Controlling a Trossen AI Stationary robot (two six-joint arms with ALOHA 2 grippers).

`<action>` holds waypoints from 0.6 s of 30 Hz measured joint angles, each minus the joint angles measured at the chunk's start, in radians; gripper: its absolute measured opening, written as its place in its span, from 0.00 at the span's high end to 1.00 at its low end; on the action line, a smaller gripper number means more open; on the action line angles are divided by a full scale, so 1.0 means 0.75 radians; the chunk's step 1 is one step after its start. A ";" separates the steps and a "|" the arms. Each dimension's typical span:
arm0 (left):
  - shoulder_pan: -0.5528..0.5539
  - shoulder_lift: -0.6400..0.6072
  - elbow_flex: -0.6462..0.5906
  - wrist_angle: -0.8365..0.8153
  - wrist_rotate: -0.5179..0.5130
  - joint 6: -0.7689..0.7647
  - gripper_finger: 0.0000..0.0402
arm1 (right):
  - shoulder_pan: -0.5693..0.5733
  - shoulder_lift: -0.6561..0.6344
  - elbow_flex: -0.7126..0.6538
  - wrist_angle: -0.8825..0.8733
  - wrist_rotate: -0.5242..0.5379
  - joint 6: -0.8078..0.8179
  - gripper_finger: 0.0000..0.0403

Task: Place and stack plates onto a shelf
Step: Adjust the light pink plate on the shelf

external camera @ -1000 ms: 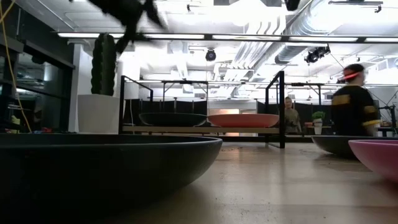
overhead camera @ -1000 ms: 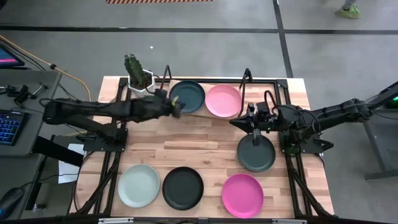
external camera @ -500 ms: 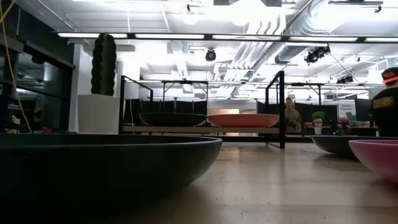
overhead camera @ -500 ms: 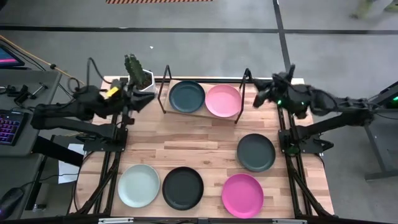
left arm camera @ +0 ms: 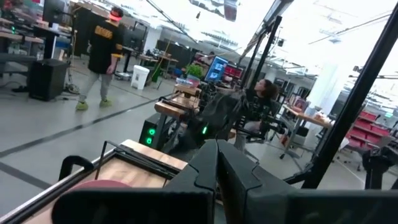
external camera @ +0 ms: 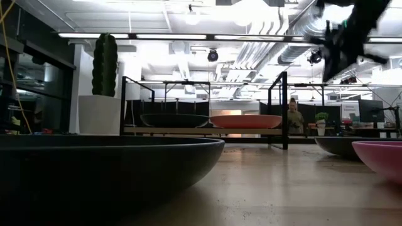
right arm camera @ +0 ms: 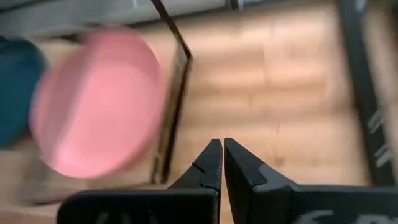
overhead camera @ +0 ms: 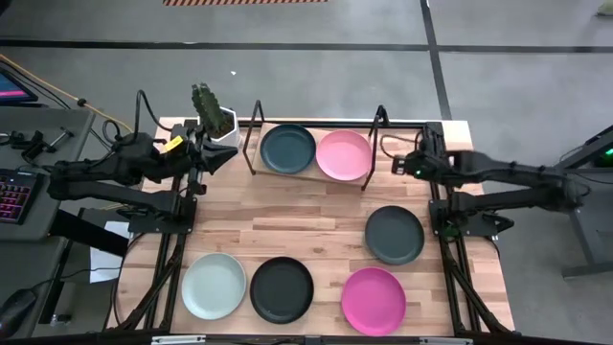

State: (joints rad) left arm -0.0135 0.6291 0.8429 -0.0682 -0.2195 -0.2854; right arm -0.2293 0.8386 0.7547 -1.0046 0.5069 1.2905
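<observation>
Teal plate [overhead camera: 287, 148] and pink plate [overhead camera: 344, 155] seated on shelf [overhead camera: 257, 144]; left gripper [overhead camera: 226, 154] and right gripper [overhead camera: 397, 164] clenched, nothing grasped.

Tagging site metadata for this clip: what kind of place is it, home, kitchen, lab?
Most likely a robotics lab or open industrial workspace, not a home. The low view shows exposed ceiling ducts and strip lights; the left wrist view shows desks with monitors and a person walking a bare concrete floor.
</observation>
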 joint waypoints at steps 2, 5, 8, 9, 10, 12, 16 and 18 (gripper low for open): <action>0.000 0.000 0.000 0.000 0.000 0.002 1.00 | -0.073 -0.063 -0.179 0.165 -0.120 0.029 1.00; 0.000 0.000 0.000 0.000 0.000 0.003 1.00 | -0.186 -0.187 -0.401 0.524 -0.266 0.041 1.00; 0.000 -0.002 0.000 0.001 0.000 0.003 1.00 | -0.308 -0.272 -0.572 0.891 -0.360 0.074 1.00; 0.000 -0.002 0.000 0.001 0.000 0.003 1.00 | -0.345 -0.280 -0.621 0.990 -0.381 0.097 1.00; 0.000 -0.001 0.000 0.001 0.000 0.003 1.00 | -0.375 -0.277 -0.663 1.073 -0.397 0.117 1.00; 0.000 -0.001 0.000 0.005 0.000 0.002 1.00 | -0.419 -0.249 -0.728 1.201 -0.410 0.162 1.00; 0.000 0.007 0.000 0.008 -0.001 0.000 1.00 | -0.450 -0.149 -0.801 1.381 -0.410 0.200 1.00; 0.000 0.008 0.000 0.006 -0.015 0.001 1.00 | -0.459 -0.088 -0.812 1.434 -0.411 0.214 1.00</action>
State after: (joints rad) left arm -0.0135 0.6353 0.8429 -0.0641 -0.2308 -0.2848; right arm -0.5737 0.7725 0.1459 0.0710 0.1988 1.4512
